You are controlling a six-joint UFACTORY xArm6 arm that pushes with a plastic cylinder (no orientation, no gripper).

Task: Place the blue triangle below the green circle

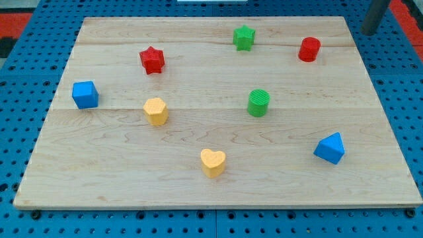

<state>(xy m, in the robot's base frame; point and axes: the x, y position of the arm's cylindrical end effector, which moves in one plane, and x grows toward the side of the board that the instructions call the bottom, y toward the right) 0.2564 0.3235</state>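
The blue triangle [330, 148] lies near the board's lower right. The green circle [258, 102] stands right of the board's middle, up and to the left of the triangle. My tip [367, 32] shows at the view's top right corner, just past the board's top right edge. It is far from the blue triangle and touches no block.
On the wooden board [198, 192] are also a green star [244, 37], a red circle [308, 49], a red star [152, 60], a blue cube [85, 94], a yellow hexagon [156, 111] and a yellow heart [213, 162]. A blue perforated table [20, 79] surrounds the board.
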